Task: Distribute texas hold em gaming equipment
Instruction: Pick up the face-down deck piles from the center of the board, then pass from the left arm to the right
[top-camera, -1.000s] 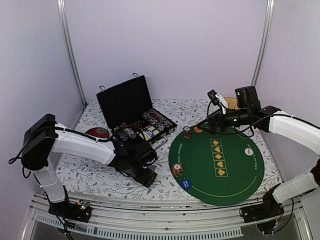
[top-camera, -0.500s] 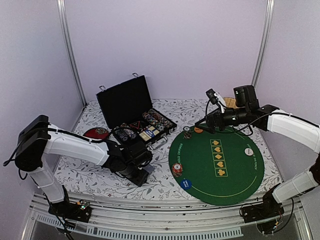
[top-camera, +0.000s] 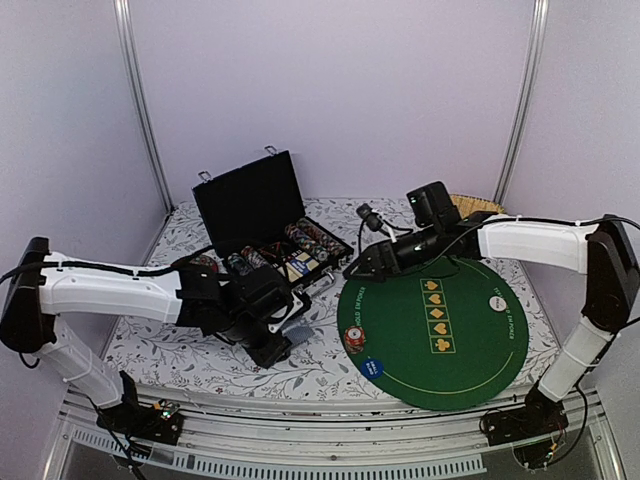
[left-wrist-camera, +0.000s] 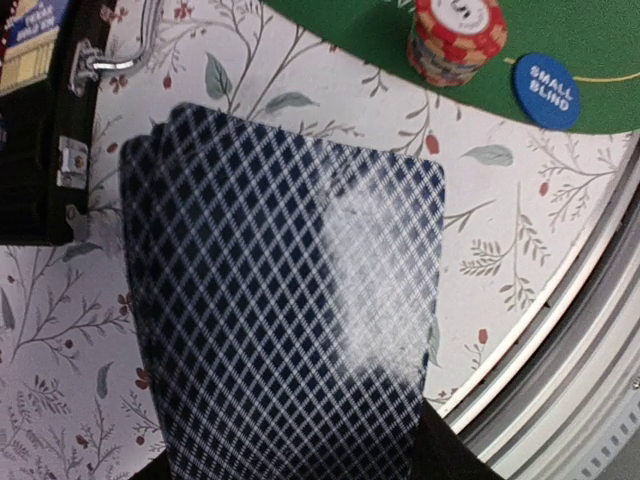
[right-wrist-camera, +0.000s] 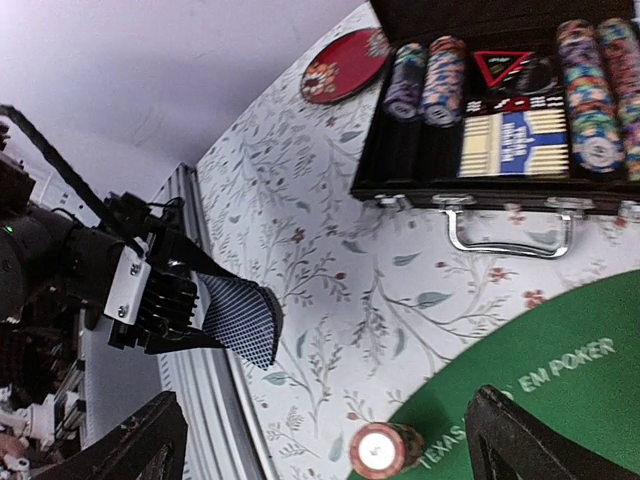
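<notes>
My left gripper is shut on a small fan of playing cards with grey-blue diamond backs, held just above the floral cloth in front of the case; the cards hide its fingers in the left wrist view. A red-and-white striped chip stack and a blue "small blind" disc sit on the near left edge of the green mat. A white disc lies on the mat's right side. My right gripper hangs open and empty over the mat's left rim, facing the held cards.
The black hinged case stands open at the back left, with chip rows and a card deck inside. A round dark-red dish lies left of it. The table's metal front rail runs close below the cards.
My left gripper has closed on the cards and lifted them. The right arm has swung left across the mat toward the case.
</notes>
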